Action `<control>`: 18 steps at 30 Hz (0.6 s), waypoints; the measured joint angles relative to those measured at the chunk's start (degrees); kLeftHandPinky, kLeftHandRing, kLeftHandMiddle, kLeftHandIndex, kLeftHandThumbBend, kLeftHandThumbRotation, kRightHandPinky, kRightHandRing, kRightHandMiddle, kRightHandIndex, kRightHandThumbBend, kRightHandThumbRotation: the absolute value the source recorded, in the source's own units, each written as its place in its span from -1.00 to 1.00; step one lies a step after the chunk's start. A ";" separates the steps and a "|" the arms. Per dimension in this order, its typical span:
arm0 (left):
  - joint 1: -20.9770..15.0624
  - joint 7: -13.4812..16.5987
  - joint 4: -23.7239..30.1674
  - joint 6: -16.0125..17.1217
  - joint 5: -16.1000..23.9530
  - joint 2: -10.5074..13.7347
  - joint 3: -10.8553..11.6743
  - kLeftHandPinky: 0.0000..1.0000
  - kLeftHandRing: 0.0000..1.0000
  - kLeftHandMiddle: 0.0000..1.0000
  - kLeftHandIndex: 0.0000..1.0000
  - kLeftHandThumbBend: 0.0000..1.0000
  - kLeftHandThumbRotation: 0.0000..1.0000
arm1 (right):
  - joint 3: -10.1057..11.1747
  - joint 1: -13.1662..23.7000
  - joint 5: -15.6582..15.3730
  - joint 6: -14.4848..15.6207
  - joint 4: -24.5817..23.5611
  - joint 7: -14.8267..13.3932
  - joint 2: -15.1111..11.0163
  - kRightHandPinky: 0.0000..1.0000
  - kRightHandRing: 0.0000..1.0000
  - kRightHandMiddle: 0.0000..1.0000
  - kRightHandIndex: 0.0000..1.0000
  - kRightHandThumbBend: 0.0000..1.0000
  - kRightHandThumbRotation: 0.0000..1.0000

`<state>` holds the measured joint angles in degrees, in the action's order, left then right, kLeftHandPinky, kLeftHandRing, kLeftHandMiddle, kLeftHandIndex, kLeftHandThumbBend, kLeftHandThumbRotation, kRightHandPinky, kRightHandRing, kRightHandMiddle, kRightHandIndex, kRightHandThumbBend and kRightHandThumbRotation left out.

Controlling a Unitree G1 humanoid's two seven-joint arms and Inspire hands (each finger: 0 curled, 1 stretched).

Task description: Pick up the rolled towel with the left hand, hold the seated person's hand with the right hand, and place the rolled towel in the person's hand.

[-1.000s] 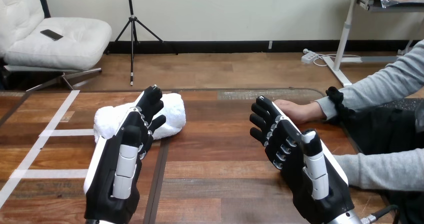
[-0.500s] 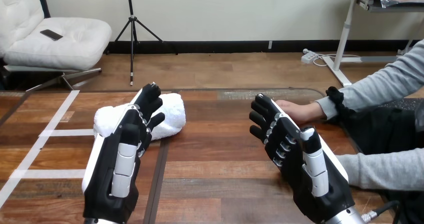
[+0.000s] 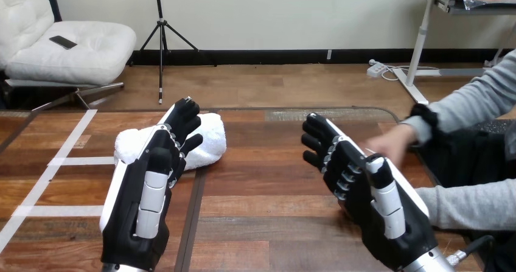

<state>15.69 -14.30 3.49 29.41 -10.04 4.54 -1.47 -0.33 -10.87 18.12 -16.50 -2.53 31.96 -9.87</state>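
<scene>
Rolled towel (image 3: 210, 139): lay crosswise on bench (image 3: 261, 211), directly ahead of left hand (image 3: 146, 193), the nearer; right hand (image 3: 365, 190) aside. Both hands' fingers straight, empty.

You look from the robot's head, forward and down across the worktop (image 3: 261, 162), close over the left hand (image 3: 137, 205) and right hand (image 3: 380, 217).

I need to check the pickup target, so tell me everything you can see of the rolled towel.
The rolled towel is white and fluffy, like terry cloth, rolled into a thick bundle lying on its side on the wooden table, left of centre. The open left hand overlaps its middle in the view; whether they touch cannot be told.
</scene>
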 measured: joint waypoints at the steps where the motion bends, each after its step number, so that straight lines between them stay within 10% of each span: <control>1: 0.00 0.02 0.00 0.00 0.11 -0.02 0.00 0.75 0.83 0.83 0.79 0.43 0.95 | 0.11 -0.01 0.02 0.10 -0.11 -0.24 0.01 1.00 0.98 0.97 0.91 0.56 1.00; 18: -2.98 1.67 -1.60 -0.19 1.22 -0.92 0.38 0.67 0.80 0.82 0.76 0.48 0.87 | 0.91 1.04 1.20 2.12 -1.70 -3.43 0.88 1.00 1.00 1.00 0.94 0.70 1.00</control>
<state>12.72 -12.64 1.88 29.22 -8.82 3.61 -1.09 0.58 -9.83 19.33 -14.38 -4.24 28.53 -8.99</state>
